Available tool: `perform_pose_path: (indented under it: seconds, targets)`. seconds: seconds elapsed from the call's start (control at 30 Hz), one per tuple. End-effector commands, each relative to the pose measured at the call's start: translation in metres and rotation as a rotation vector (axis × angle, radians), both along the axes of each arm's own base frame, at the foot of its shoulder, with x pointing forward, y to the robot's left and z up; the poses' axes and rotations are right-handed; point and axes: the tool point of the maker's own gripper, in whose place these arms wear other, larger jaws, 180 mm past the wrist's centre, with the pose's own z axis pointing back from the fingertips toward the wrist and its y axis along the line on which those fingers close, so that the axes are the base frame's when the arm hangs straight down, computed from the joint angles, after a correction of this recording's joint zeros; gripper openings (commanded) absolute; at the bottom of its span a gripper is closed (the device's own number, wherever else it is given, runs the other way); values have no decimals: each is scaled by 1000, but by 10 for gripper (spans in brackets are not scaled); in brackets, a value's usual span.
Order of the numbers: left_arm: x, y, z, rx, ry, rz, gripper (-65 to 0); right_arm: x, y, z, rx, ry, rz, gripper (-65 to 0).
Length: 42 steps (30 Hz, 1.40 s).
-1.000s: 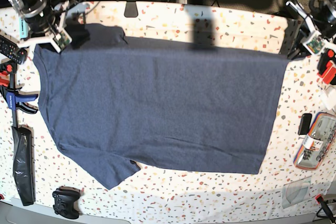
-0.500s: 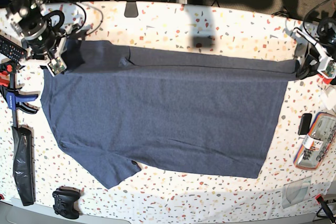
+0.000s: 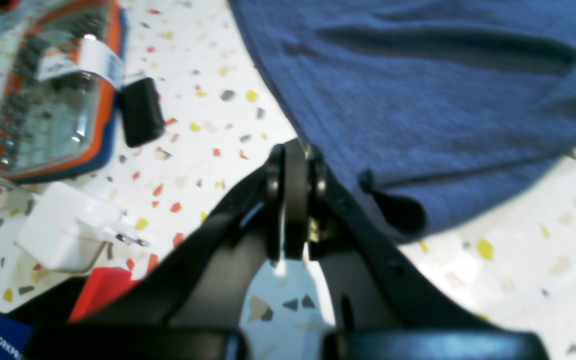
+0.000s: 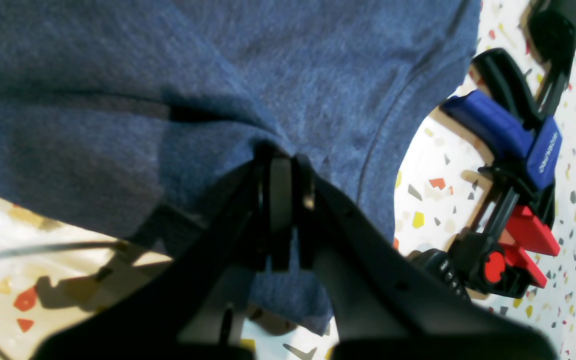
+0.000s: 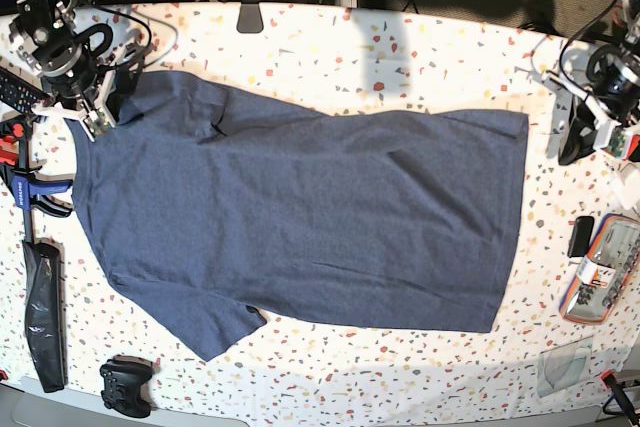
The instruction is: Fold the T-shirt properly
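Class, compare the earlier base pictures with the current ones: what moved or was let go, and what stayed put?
The left gripper has let go of the T-shirt: the hem corner it held taut near the table's right edge has dropped back inward. It is shut beside the cloth. The right gripper stays shut on the shoulder area. The shirt's lower half and the clutter did not move.

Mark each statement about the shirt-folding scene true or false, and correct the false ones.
1. The T-shirt lies spread out on the table. True.
2. White lettering shows on the T-shirt. False: only a plain blue side is visible.
3. A black controller lies off the T-shirt. True.
4. The clamp sits on top of the T-shirt. False: it lies on the table beside it.
5. Both grippers are wide open. False: the left gripper and the right gripper are shut, the right one on T-shirt fabric.
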Motion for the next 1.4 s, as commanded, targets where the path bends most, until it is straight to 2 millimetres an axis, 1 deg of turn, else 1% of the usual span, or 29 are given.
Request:
perform_pose_path:
  seconds: [0.0,0.2,0.23,0.27,0.3,0.33,0.37,0.4,0.43,0.5,0.6,0.63,0.67,0.73,0.77,0.83,0.87,0.9,0.93,1.0,1.1,1.17,1.23,1.37]
  targets:
    - [7,3,16,-1,-56,-3,-650,9,-3,12,-11,-39,11,-650]
    - [8,3,17,0,-58,-3,-650,10,-2,13,-8,-47,16,-650]
    - [8,3,17,-1,-59,-3,-650,11,-1,14,-2,-57,22,-597]
    - [8,3,17,-7,-61,-2,-617,13,1,16,4,-68,29,-526]
    - [9,2,19,-21,-65,0,-540,14,3,17,9,-78,35,-460]
    - [9,2,20,-35,-69,3,-465,16,3,19,11,-86,35,-409]
    - [9,1,21,-49,-70,6,-404,18,4,20,26,-91,29,-378]
    - [10,1,23,-63,-73,9,-366,20,4,22,43,-96,18,-368]
    - [10,0,24,-75,-76,11,-353,23,4,23,52,-101,5,-368]
    - [11,-1,28,-108,-87,16,-354,27,3,26,73,-103,-24,-368]
    - [13,-4,38,-203,-115,31,-356,34,4,32,119,-128,-52,-369]
    - [13,-5,41,-241,-117,38,-364,35,7,33,140,-130,-54,-374]
    - [13,-6,43,-277,-111,45,-381,35,11,35,161,-133,-53,-402]
    - [8,-11,41,-331,-61,51,-449,35,18,38,193,-133,-52,-479]
    - [4,-15,40,-358,-22,49,-501,34,20,38,204,-126,-54,-518]
    - [-6,-27,38,-414,55,31,-630,32,24,38,225,-109,-65,-592]
    - [-11,-33,40,-446,81,19,-650,32,25,37,233,-106,-69,-631]
    - [-15,-39,42,-467,91,9,-650,31,26,35,242,-105,-75,-650]
    - [-18,-42,43,-472,92,5,-650,30,28,33,250,-100,-83,-650]
    - [-23,-49,38,-503,100,19,-650,26,31,25,273,-89,-108,-650]
    - [-28,-60,27,-570,115,54,-650,21,30,8,306,-75,-156,-650]
    - [-28,-67,23,-598,117,71,-650,21,25,-2,318,-69,-186,-650]
    - [-26,-72,17,-570,118,78,-650,22,19,-10,318,-57,-212,-650]
    - [-20,-79,2,-545,128,106,-650,22,14,-15,313,-44,-232,-650]
